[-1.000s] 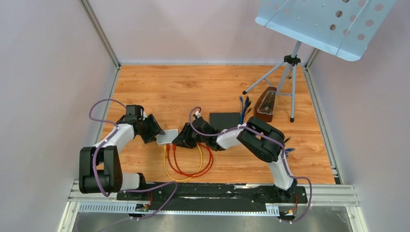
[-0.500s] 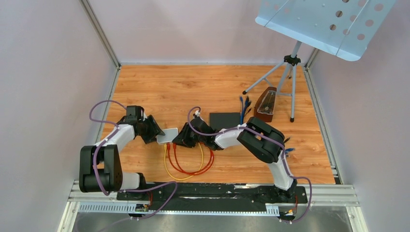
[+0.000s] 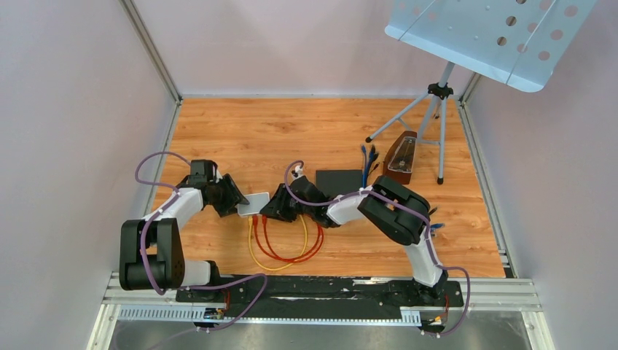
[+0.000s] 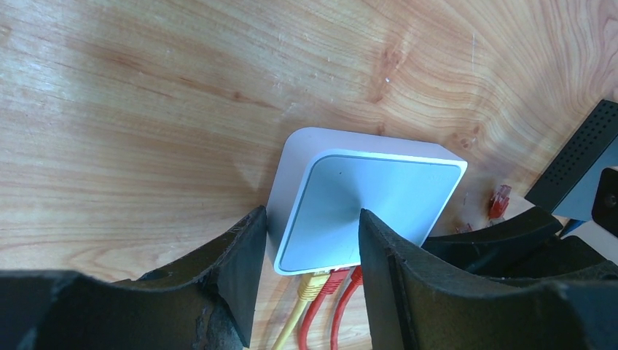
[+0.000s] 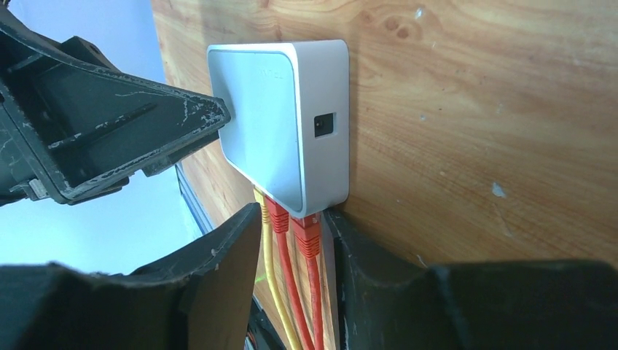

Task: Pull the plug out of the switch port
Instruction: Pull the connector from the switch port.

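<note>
Wood-grain tabletop (image 3: 291, 131) between pale walls (image 3: 73, 109), blue music stand (image 3: 495, 36) far right.

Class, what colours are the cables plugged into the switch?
One yellow cable, two red cables; clearest in right wrist view.

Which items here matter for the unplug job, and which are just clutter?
Job: network switch, red plugs, yellow cable, left gripper, right gripper.
Lying about: music stand, metronome, black box, blue cables.

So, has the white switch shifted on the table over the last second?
No. In the top view the white switch keeps its place just left of the flat black box.
</note>
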Robot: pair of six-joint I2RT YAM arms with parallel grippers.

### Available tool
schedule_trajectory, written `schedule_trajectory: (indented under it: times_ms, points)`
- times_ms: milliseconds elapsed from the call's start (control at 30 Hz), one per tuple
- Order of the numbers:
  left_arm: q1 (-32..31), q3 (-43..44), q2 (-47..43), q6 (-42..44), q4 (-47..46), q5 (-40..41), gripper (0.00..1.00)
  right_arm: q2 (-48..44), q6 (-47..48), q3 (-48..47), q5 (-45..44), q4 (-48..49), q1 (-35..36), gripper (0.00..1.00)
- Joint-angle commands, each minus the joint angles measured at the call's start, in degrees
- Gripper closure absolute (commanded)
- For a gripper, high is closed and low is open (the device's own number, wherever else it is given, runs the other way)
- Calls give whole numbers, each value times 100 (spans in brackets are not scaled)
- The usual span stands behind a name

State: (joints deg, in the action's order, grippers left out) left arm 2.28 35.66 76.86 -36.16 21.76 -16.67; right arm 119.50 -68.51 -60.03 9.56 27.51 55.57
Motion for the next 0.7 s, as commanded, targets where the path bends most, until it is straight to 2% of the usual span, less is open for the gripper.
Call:
schedule_trajectory:
  times_ms: [0,100,200,500,667]
  points:
    - [-22,-39,-25,-78,-63,-116,43,25,246,133,18,2,-60,62]
    - [-22,-41,-31,-84,-49,-105,43,32,240,145,16,-20,-78,67]
    - [-23,-31,-31,-89,-49,-116,43,44,251,100,21,-108,-89,69]
    - [-20,-39,-48,-82,-46,-130,44,95,317,-135,-11,-511,-102,68]
    - [-21,-24,-55,-73,-21,-122,44,93,492,-126,88,-363,-90,69]
